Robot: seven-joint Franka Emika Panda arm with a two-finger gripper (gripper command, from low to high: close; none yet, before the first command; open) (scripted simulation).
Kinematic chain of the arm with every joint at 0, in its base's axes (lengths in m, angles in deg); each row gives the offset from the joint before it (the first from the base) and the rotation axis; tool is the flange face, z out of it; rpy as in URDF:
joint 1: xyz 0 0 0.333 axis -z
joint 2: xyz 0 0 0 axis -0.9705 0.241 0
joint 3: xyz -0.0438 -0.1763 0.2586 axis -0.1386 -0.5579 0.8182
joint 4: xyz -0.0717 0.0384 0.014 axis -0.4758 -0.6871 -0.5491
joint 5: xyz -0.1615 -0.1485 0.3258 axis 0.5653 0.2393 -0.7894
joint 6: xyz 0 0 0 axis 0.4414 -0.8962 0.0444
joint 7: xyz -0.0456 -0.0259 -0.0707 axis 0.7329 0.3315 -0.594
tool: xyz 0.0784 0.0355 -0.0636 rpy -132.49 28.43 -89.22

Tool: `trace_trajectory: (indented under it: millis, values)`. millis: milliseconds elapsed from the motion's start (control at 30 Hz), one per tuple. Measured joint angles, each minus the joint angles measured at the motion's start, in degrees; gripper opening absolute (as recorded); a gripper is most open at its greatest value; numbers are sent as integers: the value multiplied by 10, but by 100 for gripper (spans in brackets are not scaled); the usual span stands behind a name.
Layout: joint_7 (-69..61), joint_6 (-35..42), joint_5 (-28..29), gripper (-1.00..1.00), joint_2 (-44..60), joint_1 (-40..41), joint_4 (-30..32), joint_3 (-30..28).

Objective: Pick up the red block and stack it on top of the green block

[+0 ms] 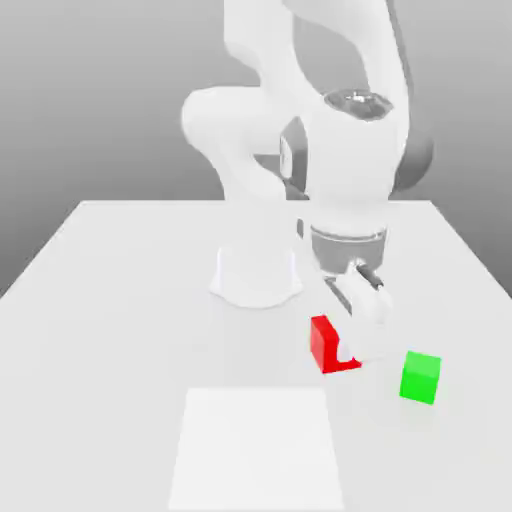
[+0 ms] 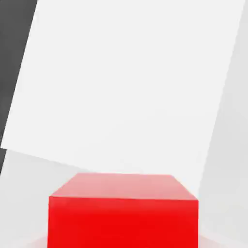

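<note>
In the exterior view, the gripper (image 1: 350, 346) is down at the red block (image 1: 324, 344). It is closed on the block and has a grip on it. Part of the red block hides behind the hand. The green block (image 1: 420, 378) sits on the table (image 1: 100, 350), near the red one but apart, more to the exterior view's right. Nothing is on top of it. I can't tell if the red block is up off the table.

In the hand view, the red block is close to the hand, with its top flat.

So the grab looks done. What's left, I think, is to lift it, bring it over the green block, put it on top and let go.
</note>
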Motion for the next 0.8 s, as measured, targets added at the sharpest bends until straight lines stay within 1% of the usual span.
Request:
trace_trajectory:
  millis: [133, 200, 300, 367, 567, 600, 800]
  values:
    - [114, 0, -32, -100, 0, -52, 1, 69]
    - [156, -11, -34, -100, 12, -63, 1, 97]
    - [194, -41, 2, -100, 44, -52, 1, 113]
    - [224, -63, 42, -100, 70, -41, 1, 115]
    - [223, -67, 42, -100, 70, -39, 1, 117]
    - [223, -67, 42, 100, 70, -39, 1, 117]
    - [223, -67, 42, 100, 70, -39, 1, 117]
